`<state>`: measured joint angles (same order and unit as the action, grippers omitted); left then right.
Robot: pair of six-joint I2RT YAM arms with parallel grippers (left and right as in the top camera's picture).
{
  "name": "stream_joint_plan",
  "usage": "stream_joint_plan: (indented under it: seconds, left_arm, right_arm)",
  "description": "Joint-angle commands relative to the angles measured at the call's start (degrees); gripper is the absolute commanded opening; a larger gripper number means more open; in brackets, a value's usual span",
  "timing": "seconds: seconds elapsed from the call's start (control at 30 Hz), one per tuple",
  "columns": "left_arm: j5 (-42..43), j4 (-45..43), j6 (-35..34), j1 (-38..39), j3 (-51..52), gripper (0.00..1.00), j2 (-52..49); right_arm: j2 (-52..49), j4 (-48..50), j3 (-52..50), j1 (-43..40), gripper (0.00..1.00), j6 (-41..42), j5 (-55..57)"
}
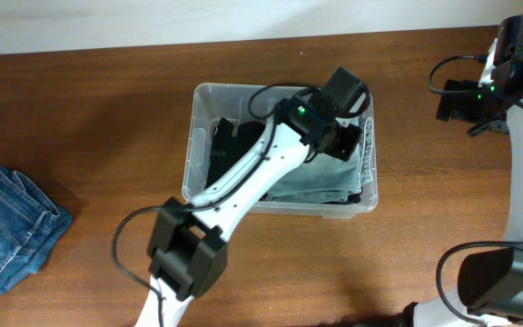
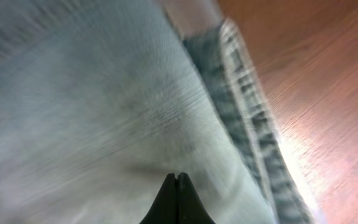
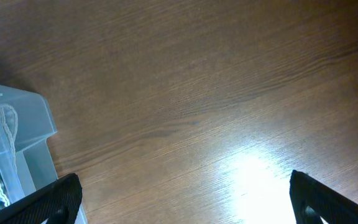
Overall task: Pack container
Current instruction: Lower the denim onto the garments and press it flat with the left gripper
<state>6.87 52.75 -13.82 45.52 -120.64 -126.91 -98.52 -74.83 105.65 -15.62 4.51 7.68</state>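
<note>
The left gripper is above the container, its two fingers pressed tightly together with the tips moving above a folded pale denim garment. No fabric shows between the tips, so I cannot tell whether a fold is caught or the closed fingers hold nothing. A seamed hem runs just beside the tips, and past it wood grain shows, probably the table seen through the clear wall.

From overhead, the pale garment fills the right half of the container, with a dark garment beside it on the left. The packing step looks to be settling this piece in place. The next move likely calls for moving the left arm clear without dragging the cloth out.

A pair of blue jeans lies well apart on the table, towards its left edge, probably the next item to fetch.

The right gripper hangs over bare wood with its fingers spread wide, holding nothing. A corner of the container is at the left edge of its view.
</note>
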Motion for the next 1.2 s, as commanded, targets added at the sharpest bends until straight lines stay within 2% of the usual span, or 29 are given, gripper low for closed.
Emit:
stream_joint_plan:
  seconds: [0.0,0.17,0.33,0.67,0.93,1.17]
  left_arm:
    - [2.8,0.0,-0.94,0.07,-0.48,0.01,-3.28]
    - [2.78,0.02,-0.94,0.04,-0.48,0.01,-8.0]
    - [1.68,-0.24,-0.9,-0.33,-0.9,0.01,-8.61]
    - [1.38,2.32,-0.94,-0.81,-12.98,0.01,-4.94]
    - [-11.21,0.87,-0.94,-0.76,-14.19,0.01,-6.29]
    - [-11.89,-3.37,-0.94,-0.74,-14.19,0.01,-12.76]
  right_arm:
    - [0.22,0.04,0.44,-0.17,0.98,0.46,0.52]
    - [0.22,0.04,0.44,-0.17,0.98,0.46,0.52]
    - [0.22,0.04,0.44,-0.17,0.99,0.46,0.52]
    - [0.22,0.04,0.44,-0.17,0.99,0.46,0.52]
    - [0.22,0.04,0.44,-0.17,0.99,0.46,0.52]
    - [0.22,0.04,0.44,-0.17,0.99,0.46,0.52]
